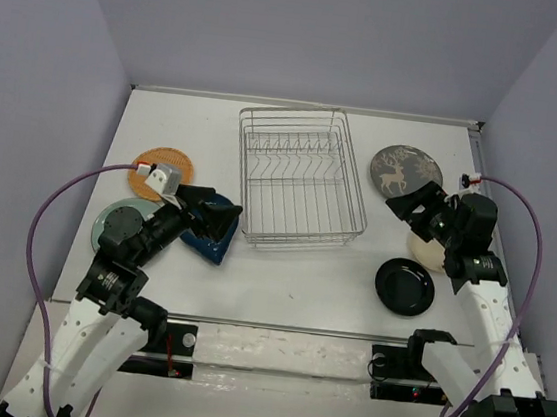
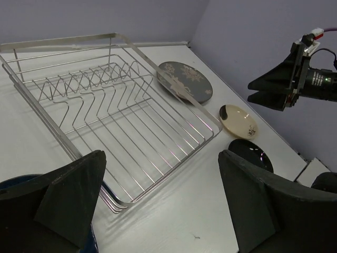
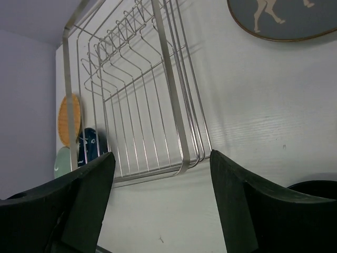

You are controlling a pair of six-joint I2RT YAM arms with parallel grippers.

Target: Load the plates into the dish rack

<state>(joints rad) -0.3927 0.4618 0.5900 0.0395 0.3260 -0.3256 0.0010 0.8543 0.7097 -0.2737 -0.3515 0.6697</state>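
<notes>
Left gripper (image 1: 212, 213) spread wide, empty, high over dark blue plate (image 1: 206, 248); orange plate (image 1: 143, 186) and teal plate (image 1: 109, 211) behind it. Dish rack (image 1: 296, 233) just ahead, unloaded. Right gripper (image 1: 415, 202) parted, empty, grey deer plate (image 1: 404, 169) just beyond. Seems the first pick; calls for closing on the blue rim.

1. The dish rack (image 1: 300, 176) is a silver wire basket that stands level in the middle, with its tines upright.
2. To its right the grey deer plate (image 1: 406, 171), the cream plate (image 1: 423, 250) and the glossy black plate (image 1: 405, 287) lie flat.
3. To its left lie the orange woven plate (image 1: 145, 185) and the pale teal plate (image 1: 116, 218). The dark blue plate (image 1: 204, 247) is closest to the rack and is mostly hidden; it may be tilted.
</notes>
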